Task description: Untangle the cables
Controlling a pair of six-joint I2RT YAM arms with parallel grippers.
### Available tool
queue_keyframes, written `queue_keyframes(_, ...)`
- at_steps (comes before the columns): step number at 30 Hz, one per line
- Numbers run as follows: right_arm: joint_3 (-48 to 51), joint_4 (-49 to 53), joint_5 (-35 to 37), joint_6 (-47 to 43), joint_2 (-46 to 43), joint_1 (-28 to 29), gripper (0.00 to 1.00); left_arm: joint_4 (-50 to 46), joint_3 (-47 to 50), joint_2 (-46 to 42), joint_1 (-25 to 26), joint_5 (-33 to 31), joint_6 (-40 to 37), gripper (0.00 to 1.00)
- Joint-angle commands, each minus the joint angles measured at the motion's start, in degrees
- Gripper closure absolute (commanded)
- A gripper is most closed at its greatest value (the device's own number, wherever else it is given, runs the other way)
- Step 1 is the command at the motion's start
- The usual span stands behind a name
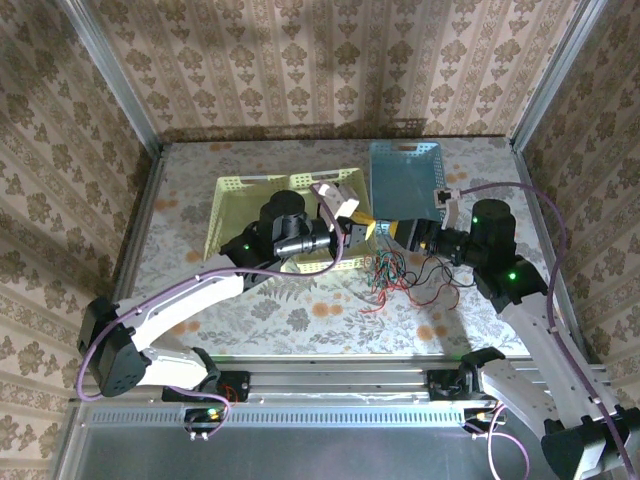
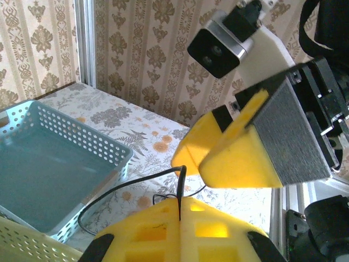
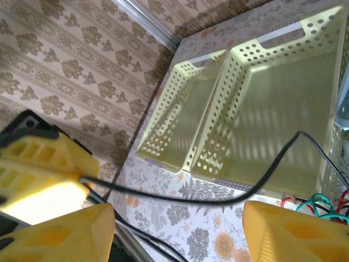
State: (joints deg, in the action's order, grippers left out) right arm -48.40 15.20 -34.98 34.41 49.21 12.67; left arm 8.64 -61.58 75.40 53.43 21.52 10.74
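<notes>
The left claw (image 2: 180, 214) is clamped on the black cable (image 3: 191, 200), which runs crosswise between the right claw's (image 3: 177, 234) parted fingers, apparently untouched, toward the tangle (image 1: 400, 272).

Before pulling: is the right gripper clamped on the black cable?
No: the right gripper stands wide open, leaving the black cable unpinched.

Count for you: two tools, the left tool (image 1: 362, 228) and the right tool (image 1: 402, 233); one blue basket (image 1: 405, 185); two pale yellow baskets (image 1: 240, 215), as your right wrist view shows, side by side; cables (image 1: 395, 272) in three colours, red, green, black; strands too tangled to count.
</notes>
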Motion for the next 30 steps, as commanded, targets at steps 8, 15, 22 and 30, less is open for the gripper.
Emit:
queue_keyframes(8,-2.15,-2.21,2.44,4.05,1.28,3.36,0.34,-0.38,-1.17,0.88,1.75,0.59,-1.42,1.0)
queue_keyframes(15,-3.89,3.6,8.64,2.85,2.28,7.65,0.33,0.05,-1.04,1.41,2.11,0.02,-2.02,1.0)
queue_keyframes(22,-0.62,-0.5,15.31,11.61,2.14,8.25,0.32,0.88,-0.41,1.51,2.63,-0.15,-2.3,1.0)
queue_keyframes(30,-1.39,-2.71,12.71,21.93,7.27,8.25,0.32,2.13,0.58,1.81,3.17,-1.01,-2.91,1.0)
